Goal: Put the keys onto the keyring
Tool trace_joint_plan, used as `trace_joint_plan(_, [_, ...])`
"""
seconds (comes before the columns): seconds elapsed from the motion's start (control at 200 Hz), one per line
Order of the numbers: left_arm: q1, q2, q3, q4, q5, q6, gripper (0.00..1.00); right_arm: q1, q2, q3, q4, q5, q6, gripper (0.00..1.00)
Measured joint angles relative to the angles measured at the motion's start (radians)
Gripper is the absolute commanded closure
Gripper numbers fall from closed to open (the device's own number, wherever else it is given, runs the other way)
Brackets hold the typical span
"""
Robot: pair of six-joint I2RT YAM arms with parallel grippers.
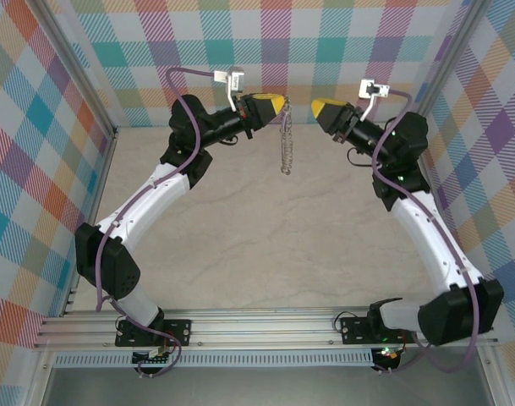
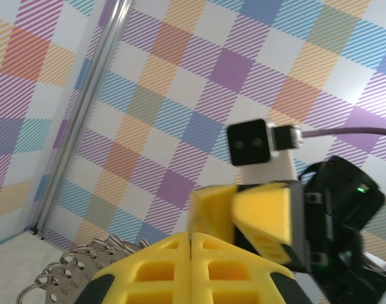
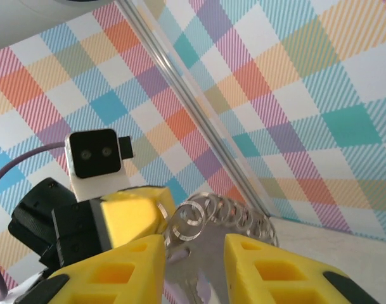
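Large grey metal hoop point(image 1: 286, 144) fringed with silvery wire loops, dangling above the far edge of the table point(image 1: 265, 245) from closed left gripper point(image 1: 282, 103); right gripper point(image 1: 315, 106) alongside, jaws slightly apart. Risk: free-hanging hoop swinging, tiny key missing, dropping

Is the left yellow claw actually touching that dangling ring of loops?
Touching. The top view shows the keyring hanging in mid-air straight from the tip of the left gripper, its jaws shut on it.
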Motion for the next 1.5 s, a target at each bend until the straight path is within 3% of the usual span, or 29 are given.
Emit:
trace_joint_plan(0.265, [0.000, 0.000, 0.000, 0.055, 0.030, -0.031, 1.00, -0.003, 0.170, 0.070, 0.259, -0.110, 0.189, 0.69])
trace_joint_plan(0.6, [0.000, 0.000, 0.000, 0.071, 0.033, -0.045, 1.00, 0.001, 0.207, 0.079, 0.482, -0.163, 0.345, 0.67])
trace_joint_plan(1.33, [0.000, 0.014, 0.000, 0.093, 0.041, -0.074, 1.00, 0.051, 0.267, 0.080, 0.505, -0.183, 0.370, 0.75])
trace_joint_plan(1.5, [0.000, 0.014, 0.000, 0.093, 0.042, -0.074, 1.00, 0.053, 0.268, 0.080, 0.506, -0.183, 0.371, 0.69])
